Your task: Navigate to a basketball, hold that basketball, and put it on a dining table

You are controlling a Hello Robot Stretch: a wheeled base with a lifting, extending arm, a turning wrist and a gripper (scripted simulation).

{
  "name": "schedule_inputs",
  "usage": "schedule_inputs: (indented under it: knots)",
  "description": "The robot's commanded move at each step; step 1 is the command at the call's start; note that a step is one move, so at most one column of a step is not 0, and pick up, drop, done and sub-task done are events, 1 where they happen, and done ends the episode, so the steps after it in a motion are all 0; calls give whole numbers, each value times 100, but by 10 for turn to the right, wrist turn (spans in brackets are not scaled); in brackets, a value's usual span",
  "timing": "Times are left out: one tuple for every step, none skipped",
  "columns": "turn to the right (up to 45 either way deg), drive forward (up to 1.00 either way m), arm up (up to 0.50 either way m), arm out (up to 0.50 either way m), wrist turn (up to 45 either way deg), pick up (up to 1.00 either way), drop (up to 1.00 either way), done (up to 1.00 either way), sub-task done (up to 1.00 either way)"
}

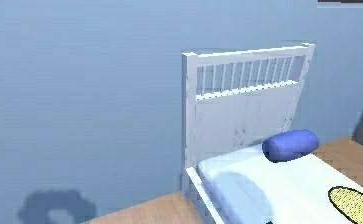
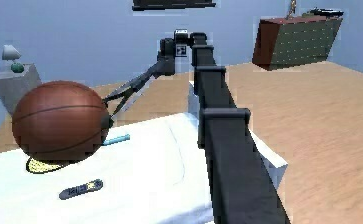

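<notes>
Update, folks. Found the basketball [image 2: 64, 118], big and brown-orange, in the arm side view, over the bed [image 2: 159, 175] toward its far edge, the one by the grey nightstand [image 2: 7, 92]. Spotted the pincer [image 2: 111, 101] right at the basketball's side, thin fingers [image 2: 135, 84] slanting down to it from the end of the dark arm [image 2: 224, 130]. Honestly couldn't tell clear of the covers from resting on them, so couldn't call the pincer either: grasping the basketball, clenched or released, no idea. Noticed a yellow oval [image 2: 31, 165] on the covers just below the basketball, a thin light-blue stick [image 2: 117, 140] beside that, and a small dark flat gadget [image 2: 82, 187] nearer the bed's near edge. Saw the arm lying across the bed's corner at the arm side view's right. Also caught a brown dresser [image 2: 294, 42] well apart from the bed, across the wood floor [image 2: 319, 120]. Up front, saw the white slatted headboard [image 1: 244, 85] against the blue wall [image 1: 79, 90], a blue roll pillow [image 1: 290, 146] at the bed's head edge, and a shadow on the white covers [image 1: 241, 192] just beside it, nearer the bed's side edge.
</notes>
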Motion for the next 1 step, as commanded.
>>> schedule_inputs:
  knots:
    - [0,0,0,0,-120,0,0,0,0]
